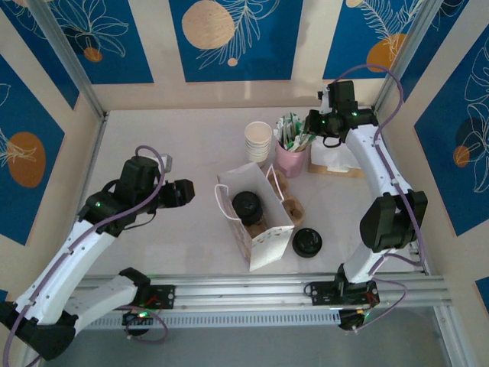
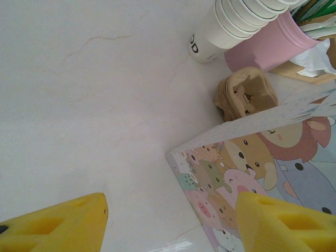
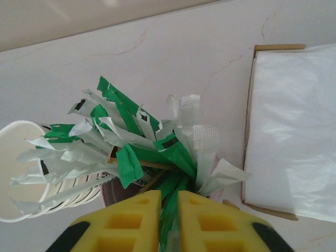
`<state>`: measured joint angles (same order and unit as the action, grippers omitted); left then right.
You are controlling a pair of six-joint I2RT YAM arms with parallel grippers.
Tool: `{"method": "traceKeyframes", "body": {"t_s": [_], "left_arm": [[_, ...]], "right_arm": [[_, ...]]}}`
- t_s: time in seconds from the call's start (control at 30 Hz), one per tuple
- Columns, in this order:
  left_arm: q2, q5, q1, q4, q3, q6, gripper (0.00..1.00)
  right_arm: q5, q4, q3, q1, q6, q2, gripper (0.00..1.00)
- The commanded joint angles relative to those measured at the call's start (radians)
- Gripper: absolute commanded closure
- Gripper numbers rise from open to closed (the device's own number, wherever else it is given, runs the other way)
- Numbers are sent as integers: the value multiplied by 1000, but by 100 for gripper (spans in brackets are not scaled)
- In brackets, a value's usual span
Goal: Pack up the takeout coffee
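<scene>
Right fingers (image 3: 139,212) pinched on green paper sachet (image 3: 169,218) in pink cylindrical cup (image 1: 291,160). Left fingers (image 2: 63,223) wide open, empty, beside cartoon-print paper bag (image 2: 252,157).

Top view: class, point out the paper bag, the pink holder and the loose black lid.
paper bag (image 1: 269,246), top view, patterned front wall
pink holder (image 1: 291,161), top view, side wall
loose black lid (image 1: 306,242), top view, centre
</scene>
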<state>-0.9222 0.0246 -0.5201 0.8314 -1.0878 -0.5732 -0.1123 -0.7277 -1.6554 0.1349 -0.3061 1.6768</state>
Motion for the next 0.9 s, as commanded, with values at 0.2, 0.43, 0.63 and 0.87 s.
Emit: {"method": "traceKeyframes", "body": {"t_s": [0.2, 0.43, 0.63, 0.87], "left_arm": [[8, -12, -4, 17, -40, 16, 34], [11, 4, -4, 13, -43, -1, 35], [21, 15, -4, 10, -46, -17, 35], [32, 33, -4, 8, -50, -35, 36]], "right_arm": [[-9, -61, -103, 24, 30, -8, 100], [-52, -105, -161, 68, 73, -157, 100], [-43, -142, -210, 124, 77, -359, 100], [54, -146, -216, 224, 38, -592, 100]]}}
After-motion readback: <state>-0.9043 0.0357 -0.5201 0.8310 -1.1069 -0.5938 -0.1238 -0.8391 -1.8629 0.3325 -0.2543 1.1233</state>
